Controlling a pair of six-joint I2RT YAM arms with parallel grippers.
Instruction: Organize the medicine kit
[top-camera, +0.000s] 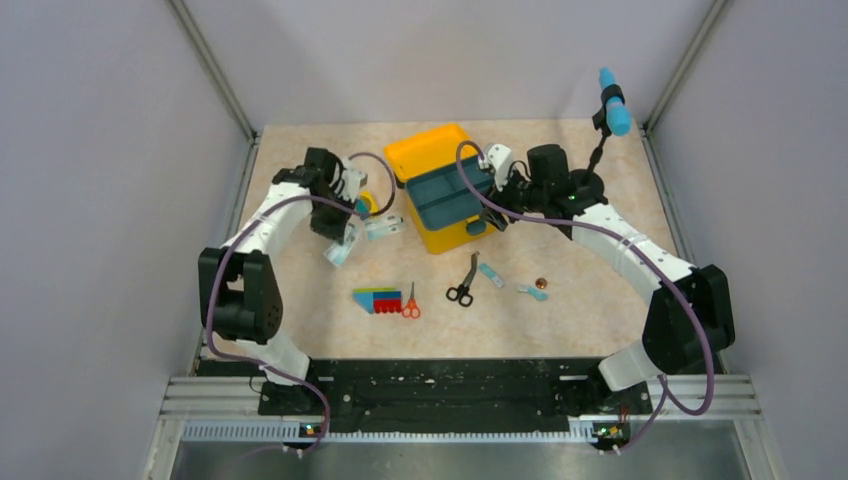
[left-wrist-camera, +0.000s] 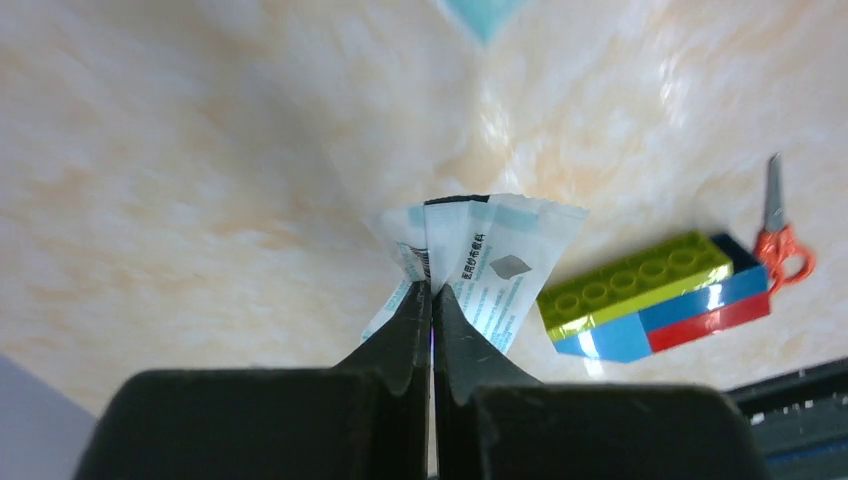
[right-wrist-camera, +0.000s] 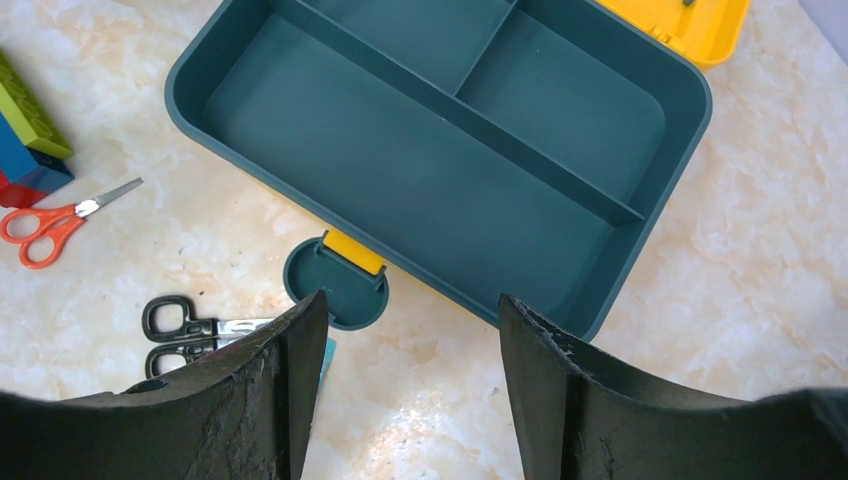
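Note:
The yellow medicine kit (top-camera: 428, 152) stands open at the back centre, with a dark teal compartment tray (top-camera: 447, 196) resting on it. In the right wrist view the tray (right-wrist-camera: 440, 150) has nothing in it, and the kit's yellow edge (right-wrist-camera: 690, 25) and round teal latch (right-wrist-camera: 335, 287) show. My right gripper (top-camera: 500, 190) is open and holds nothing, well above the table at the tray's near edge (right-wrist-camera: 412, 305). My left gripper (top-camera: 346, 243) is left of the kit, shut on a white-and-teal packet (left-wrist-camera: 490, 262) held above the table (left-wrist-camera: 432, 292).
A multicoloured toy block (top-camera: 378, 299) and orange scissors (top-camera: 410, 304) lie in front. Black scissors (top-camera: 462, 286), a teal strip (top-camera: 491, 273) and small items (top-camera: 535, 288) lie nearer the right arm. Another packet (top-camera: 385, 227) and a yellow roll (top-camera: 368, 203) lie beside the kit.

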